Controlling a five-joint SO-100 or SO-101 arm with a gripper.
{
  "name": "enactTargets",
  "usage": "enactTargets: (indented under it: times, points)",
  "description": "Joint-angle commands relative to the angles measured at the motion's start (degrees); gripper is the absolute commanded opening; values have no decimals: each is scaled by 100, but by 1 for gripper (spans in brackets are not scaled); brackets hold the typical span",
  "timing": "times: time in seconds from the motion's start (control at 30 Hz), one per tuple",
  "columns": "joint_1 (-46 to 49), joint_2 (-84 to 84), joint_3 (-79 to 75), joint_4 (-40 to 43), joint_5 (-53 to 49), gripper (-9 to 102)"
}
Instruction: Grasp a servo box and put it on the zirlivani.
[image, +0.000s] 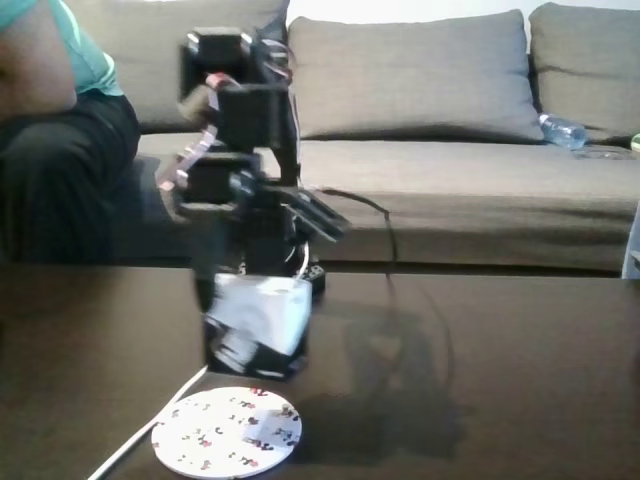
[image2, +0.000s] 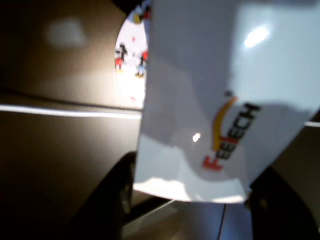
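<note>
The servo box (image: 262, 318), white on top and black below, hangs tilted just above the dark table, held by my gripper (image: 255, 330), which is shut on it. The zirlivani (image: 227, 431), a round white disc with small dark and red specks, lies flat at the front of the table, just below and slightly left of the box. In the wrist view the box's white face (image2: 220, 90) with a red and black logo looms close, clamped between my dark fingers (image2: 112, 200). A sliver of the zirlivani (image2: 131, 55) peeks out beyond the box's left edge.
A white cable (image: 145, 432) runs across the dark table (image: 500, 380) to the front left. A grey sofa (image: 450, 110) stands behind, with a person (image: 50, 130) seated at the left and a plastic bottle (image: 562, 131) on the right.
</note>
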Motion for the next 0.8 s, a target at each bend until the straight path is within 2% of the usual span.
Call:
enactTargets:
  times: [0.0, 0.33, 0.53, 0.77]
  points:
    - [220, -97, -562, 229, -9, 23]
    - [536, -721, -633, 132, -26, 23]
    - [721, -932, -633, -343, -26, 23]
    - [659, -879, -624, -281, -35, 23]
